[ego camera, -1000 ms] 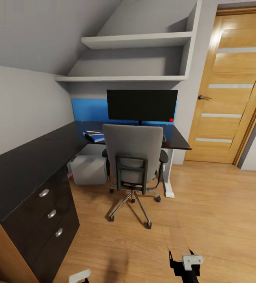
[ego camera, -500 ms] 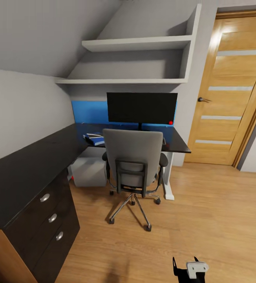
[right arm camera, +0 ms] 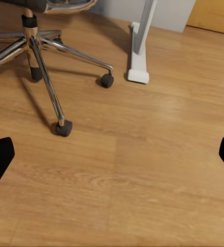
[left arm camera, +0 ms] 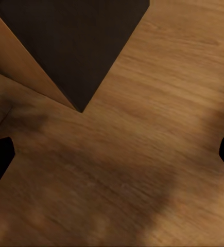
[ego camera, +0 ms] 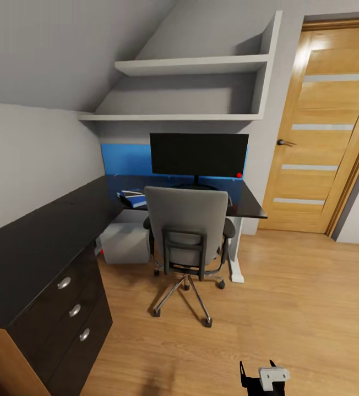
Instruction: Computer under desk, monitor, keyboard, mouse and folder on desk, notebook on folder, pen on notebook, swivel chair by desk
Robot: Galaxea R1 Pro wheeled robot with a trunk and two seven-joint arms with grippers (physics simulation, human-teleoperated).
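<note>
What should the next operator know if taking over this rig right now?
Both pincers open and empty: left pincer and right pincer over bare floor.
Done: monitor on the desk; computer under it; swivel chair pulled up to it; blue folder on the desk.
Unconfirmed: the chair back hides the keyboard and mouse area; notebook and pen too small to tell.

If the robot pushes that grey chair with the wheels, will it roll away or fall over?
The grey padded swivel chair would probably roll easily: it stands on black castors on smooth wood floor. Its wide chrome five-star base likely resists tipping, though a high push on the tall back might rock it.
</note>
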